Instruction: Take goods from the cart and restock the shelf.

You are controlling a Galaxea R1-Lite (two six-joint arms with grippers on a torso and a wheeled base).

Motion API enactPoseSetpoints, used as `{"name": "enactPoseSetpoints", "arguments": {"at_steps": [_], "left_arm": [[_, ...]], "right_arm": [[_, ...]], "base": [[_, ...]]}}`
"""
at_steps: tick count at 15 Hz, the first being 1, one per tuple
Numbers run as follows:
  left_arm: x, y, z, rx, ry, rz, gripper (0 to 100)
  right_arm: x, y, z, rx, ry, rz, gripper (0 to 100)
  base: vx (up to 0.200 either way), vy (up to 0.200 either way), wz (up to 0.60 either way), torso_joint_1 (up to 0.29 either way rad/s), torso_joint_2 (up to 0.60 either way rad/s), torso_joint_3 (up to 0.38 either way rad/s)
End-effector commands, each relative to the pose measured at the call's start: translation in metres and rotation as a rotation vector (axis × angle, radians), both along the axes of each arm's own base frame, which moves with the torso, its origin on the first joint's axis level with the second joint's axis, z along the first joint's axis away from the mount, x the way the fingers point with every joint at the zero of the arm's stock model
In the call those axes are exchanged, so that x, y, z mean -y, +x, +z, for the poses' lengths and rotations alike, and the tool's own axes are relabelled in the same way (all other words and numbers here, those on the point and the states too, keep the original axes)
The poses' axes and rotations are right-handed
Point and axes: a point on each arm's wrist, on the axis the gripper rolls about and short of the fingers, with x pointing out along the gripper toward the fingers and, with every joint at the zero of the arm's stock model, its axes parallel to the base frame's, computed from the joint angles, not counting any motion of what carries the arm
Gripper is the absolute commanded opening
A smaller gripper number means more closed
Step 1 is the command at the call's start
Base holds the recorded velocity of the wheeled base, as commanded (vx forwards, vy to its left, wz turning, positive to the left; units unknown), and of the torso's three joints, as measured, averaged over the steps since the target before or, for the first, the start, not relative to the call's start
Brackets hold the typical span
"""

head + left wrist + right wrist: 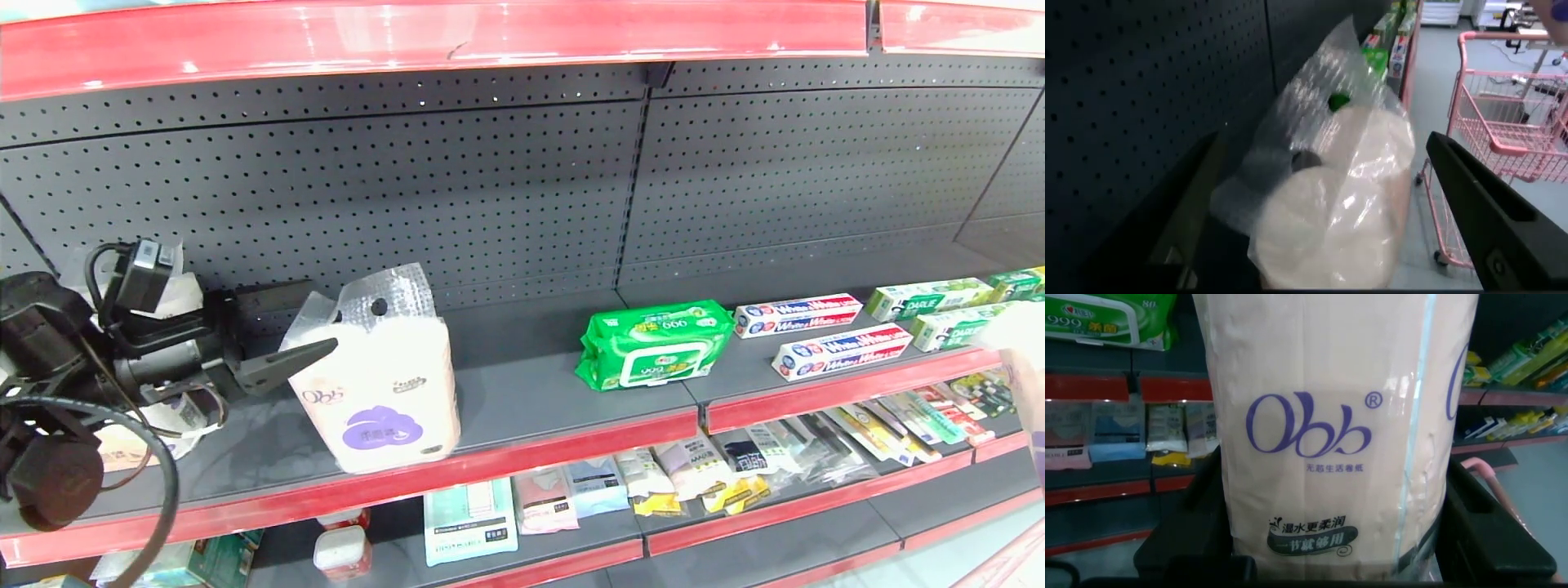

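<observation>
Left gripper (322, 317) is spread loose around the tissue pack (384, 392), not squeezing it, and the pack stands upright on the shelf (531, 384). Right gripper (1331, 539) is clamped on a second tissue pack (1331, 416).

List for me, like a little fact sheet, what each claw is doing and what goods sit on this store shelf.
Left gripper: open, one finger on each side of the paper roll pack
Paper roll pack: upright on the shelf, near its front edge
Right gripper: shut on second paper pack, held in the air before the shelves
Same shelf, further right: green wipes pack, then toothpaste boxes
Shelf below: flat packets
Cart: pink cart in the aisle
</observation>
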Motion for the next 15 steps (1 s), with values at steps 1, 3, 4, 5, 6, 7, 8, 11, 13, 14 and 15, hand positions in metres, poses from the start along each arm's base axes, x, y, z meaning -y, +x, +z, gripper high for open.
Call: {"name": "enactPoseSetpoints", "arguments": {"at_steps": [1, 3, 4, 5, 6, 7, 8, 11, 13, 14, 15], "left_arm": [[-0.001, -0.022, 0.031, 0.07, -0.024, 0.061, 100], [-0.004, -0.033, 0.031, 0.061, -0.05, 0.172, 100], [-0.005, -0.041, 0.032, 0.062, -0.064, 0.218, 100], [-0.004, -0.05, 0.035, 0.054, -0.084, 0.243, 100], [-0.003, -0.057, 0.036, 0.049, -0.099, 0.265, 100], [-0.002, -0.069, 0.036, 0.041, -0.125, 0.326, 100], [-0.002, -0.073, 0.035, 0.035, -0.13, 0.344, 100], [-0.022, -0.09, 0.032, 0.046, -0.146, 0.544, 100], [-0.028, -0.087, 0.036, 0.072, -0.181, 0.68, 100], [-0.029, -0.088, 0.036, 0.076, -0.191, 0.728, 100], [-0.03, -0.089, 0.036, 0.08, -0.199, 0.767, 100]], "right_arm": [[0.0, 0.001, 0.001, 0.0, 0.0, 0.0, 0], [0.0, 0.0, 0.002, 0.008, 0.001, 0.001, 0], [0.0, 0.0, 0.003, 0.015, 0.003, 0.001, 0], [0.0, -0.001, 0.004, 0.017, 0.007, 0.002, 0], [0.0, -0.001, 0.004, 0.017, 0.007, 0.002, 0], [0.0, -0.001, 0.003, 0.015, 0.007, 0.006, 0], [0.0, -0.001, 0.002, 0.014, 0.009, 0.006, 0], [-0.001, -0.003, 0.0, 0.016, 0.009, 0.01, 0], [-0.001, -0.005, 0.0, 0.023, 0.008, 0.012, 0], [-0.001, -0.008, 0.0, 0.036, 0.007, 0.012, 0], [-0.002, -0.009, 0.0, 0.043, 0.006, 0.011, 0]], "base": [[0.0, 0.0, 0.0, 0.0, 0.0, 0.0], [0.0, 0.0, 0.0, 0.0, 0.0, 0.0], [0.0, 0.0, 0.0, 0.0, 0.0, 0.0], [0.0, 0.0, 0.0, 0.0, 0.0, 0.0], [0.0, 0.0, 0.0, 0.0, 0.0, 0.0], [0.0, 0.0, 0.0, 0.0, 0.0, 0.0], [0.0, 0.0, 0.0, 0.0, 0.0, 0.0], [0.0, 0.0, 0.0, 0.0, 0.0, 0.0], [0.0, 0.0, 0.0, 0.0, 0.0, 0.0], [0.0, 0.0, 0.0, 0.0, 0.0, 0.0], [0.0, 0.0, 0.0, 0.0, 0.0, 0.0]]}}
